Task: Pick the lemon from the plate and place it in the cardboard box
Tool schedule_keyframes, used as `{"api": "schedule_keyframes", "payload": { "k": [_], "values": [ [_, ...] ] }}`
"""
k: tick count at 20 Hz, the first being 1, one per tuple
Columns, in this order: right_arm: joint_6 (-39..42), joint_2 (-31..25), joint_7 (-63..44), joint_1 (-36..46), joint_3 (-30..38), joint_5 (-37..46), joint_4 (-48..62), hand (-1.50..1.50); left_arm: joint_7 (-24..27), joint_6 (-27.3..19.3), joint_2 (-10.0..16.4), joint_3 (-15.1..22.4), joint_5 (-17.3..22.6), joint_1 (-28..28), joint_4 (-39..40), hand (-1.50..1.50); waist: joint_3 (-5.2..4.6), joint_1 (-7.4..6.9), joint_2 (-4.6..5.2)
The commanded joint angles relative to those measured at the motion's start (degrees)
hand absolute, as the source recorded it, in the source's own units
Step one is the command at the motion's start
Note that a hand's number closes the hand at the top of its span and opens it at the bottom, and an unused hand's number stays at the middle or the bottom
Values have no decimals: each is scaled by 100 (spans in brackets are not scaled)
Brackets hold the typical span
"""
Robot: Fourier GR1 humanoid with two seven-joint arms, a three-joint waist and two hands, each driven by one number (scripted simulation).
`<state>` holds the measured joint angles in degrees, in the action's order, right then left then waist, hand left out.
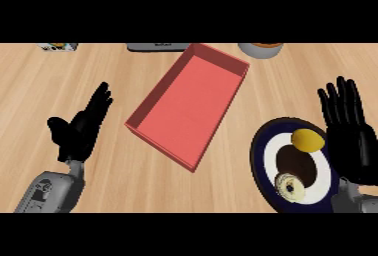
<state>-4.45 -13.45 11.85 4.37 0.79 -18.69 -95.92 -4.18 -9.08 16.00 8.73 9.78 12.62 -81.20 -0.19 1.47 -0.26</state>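
Observation:
A yellow lemon (307, 140) lies at the upper right of a dark blue plate (261, 156) with a white ring and brown centre, at the lower right. A pale ring-shaped pastry (291, 186) sits on the plate's near side. The box (189, 103) is a shallow salmon-red tray, open on top, lying at a slant in the middle of the counter. My right hand (353, 135) stands open just right of the plate, fingers straight and pointing away, close beside the lemon but apart from it. My left hand (80, 129) rests open at the left, holding nothing.
Along the far edge of the wooden counter stand a small patterned packet (59, 46), a grey object (156, 47) and a pale round pot (262, 49). Bare wood lies between the box and each hand.

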Motion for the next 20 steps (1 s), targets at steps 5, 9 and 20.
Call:
{"api": "schedule_keyframes", "payload": {
  "k": [5,9,20],
  "values": [
    [3038,-1136,156,750,-1455,-148,-74,-150,-7,-216,841,-155,-752,-27,236,0,76,-1039,114],
    [3494,-2029,1423,1661,-1285,1108,-926,-150,-107,-215,954,-127,-854,-142,394,0,80,-1010,-82],
    [5352,-2902,3149,2012,-1934,961,-251,-150,-65,-398,1169,-207,-1147,-29,494,0,124,-1036,273]
  ]
}}
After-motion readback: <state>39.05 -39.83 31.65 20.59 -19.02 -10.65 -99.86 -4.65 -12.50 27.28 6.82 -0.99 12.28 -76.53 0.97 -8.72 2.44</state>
